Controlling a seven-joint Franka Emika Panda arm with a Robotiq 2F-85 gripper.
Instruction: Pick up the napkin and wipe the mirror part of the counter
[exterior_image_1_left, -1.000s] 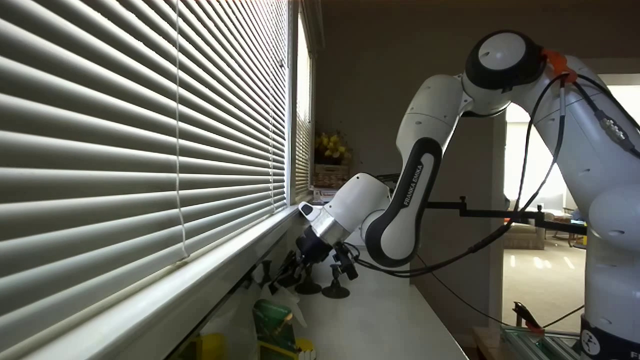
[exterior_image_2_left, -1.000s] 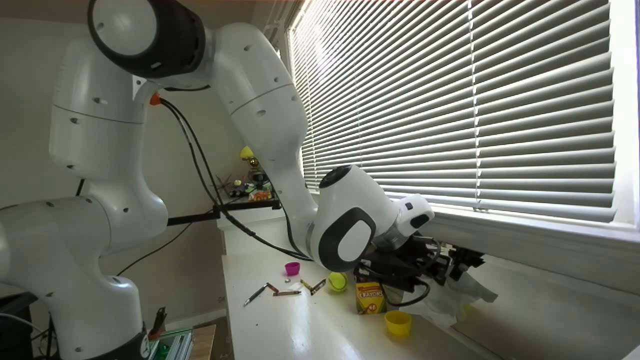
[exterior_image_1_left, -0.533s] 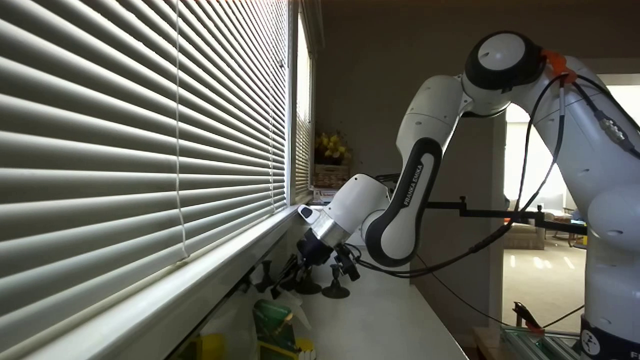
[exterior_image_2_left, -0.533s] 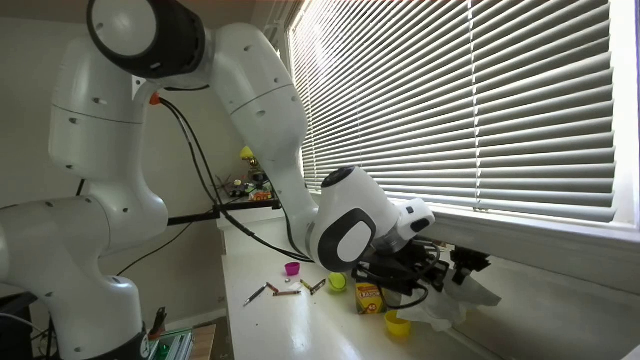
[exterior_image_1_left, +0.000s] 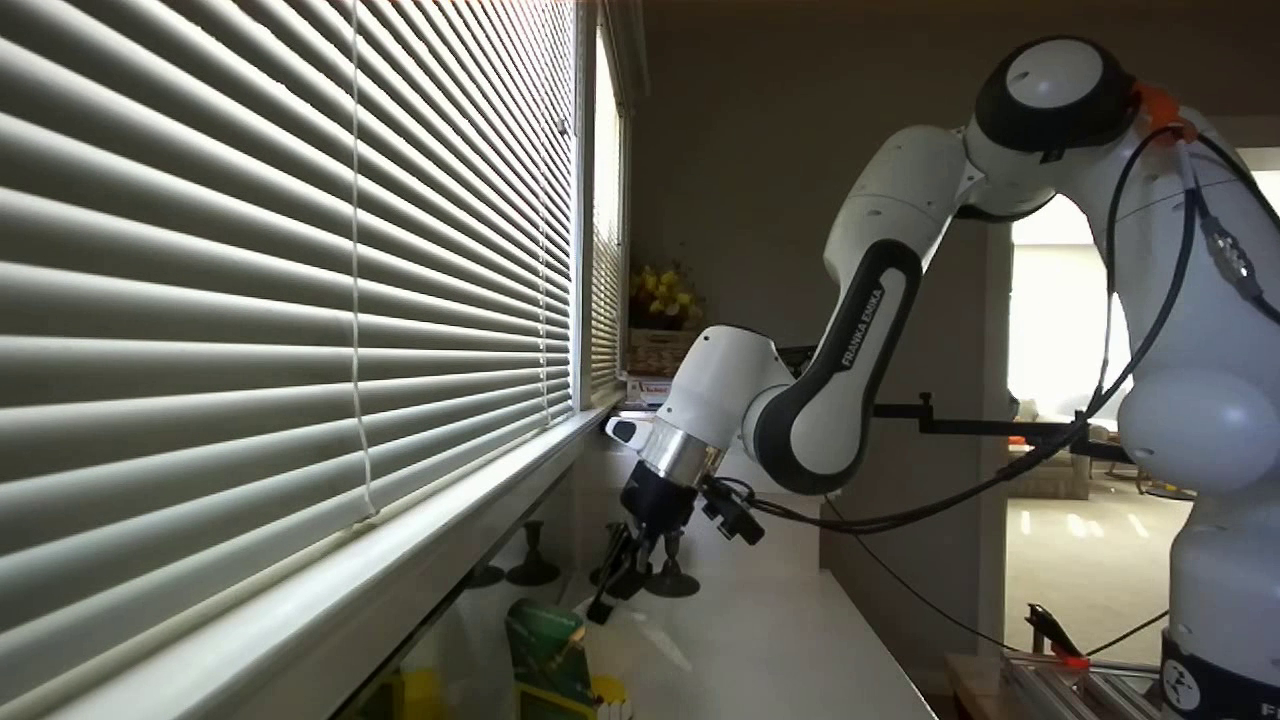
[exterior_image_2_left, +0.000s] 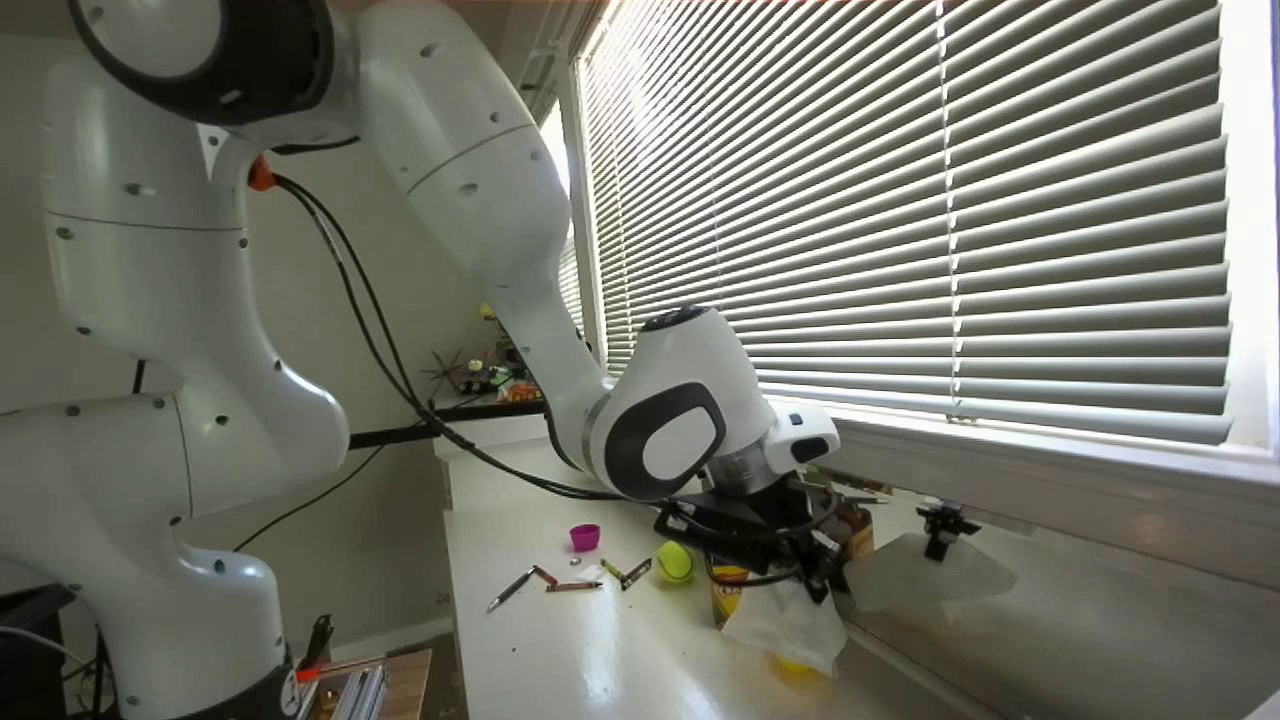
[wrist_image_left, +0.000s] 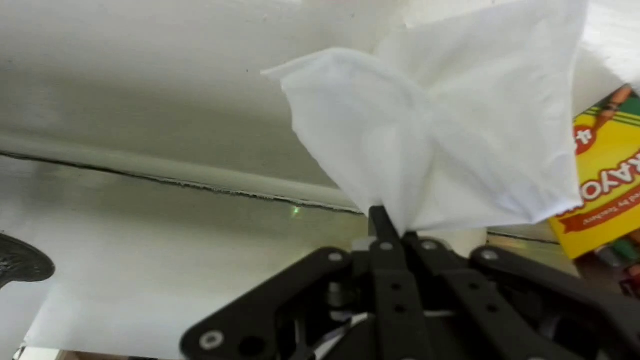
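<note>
A thin white napkin hangs from my fingertips in the wrist view. My gripper is shut on its pinched part, and the rest fans out loosely. In both exterior views my gripper is tilted down low over the pale counter. The napkin hangs beside the crayon box and hides most of a yellow cup. The mirror stands along the counter's back under the window sill. It reflects the gripper and napkin, with a gap between them and their reflection. Whether the napkin touches the counter is unclear.
A yellow crayon box stands close to the napkin. A yellow cup, a tennis ball, a pink cup, loose crayons and a pen are on the counter. Black candle holders stand there too. Blinds hang above the sill.
My arm has drawn back from the mirror toward the robot's base, carrying the napkin with it. The gap to the reflection has grown. The napkin now covers more of the yellow cup.
</note>
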